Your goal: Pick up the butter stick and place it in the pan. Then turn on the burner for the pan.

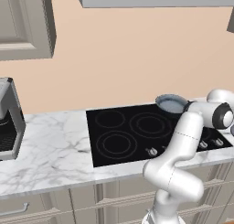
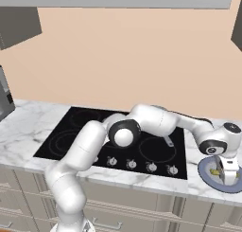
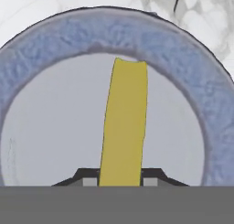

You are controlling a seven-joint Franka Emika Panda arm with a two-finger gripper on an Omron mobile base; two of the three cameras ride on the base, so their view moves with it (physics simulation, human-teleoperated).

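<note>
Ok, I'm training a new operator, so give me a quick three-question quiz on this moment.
1. True or false: the butter stick lies in the pan.
2. The gripper is above: A) the pan B) a blue-rimmed plate C) a sink.
3. Fill in: the pan sits at the cooktop's back ____ corner.
Key: 1 false; 2 B; 3 right.

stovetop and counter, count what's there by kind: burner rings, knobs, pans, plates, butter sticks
Burner rings: 4, as far as visible past the arm, on the black stovetop
Knobs: 5
Pans: 1, the pan
Plates: 1, the blue-rimmed plate
Butter sticks: 1, the butter stick, between the fingers
Total: 12
</note>
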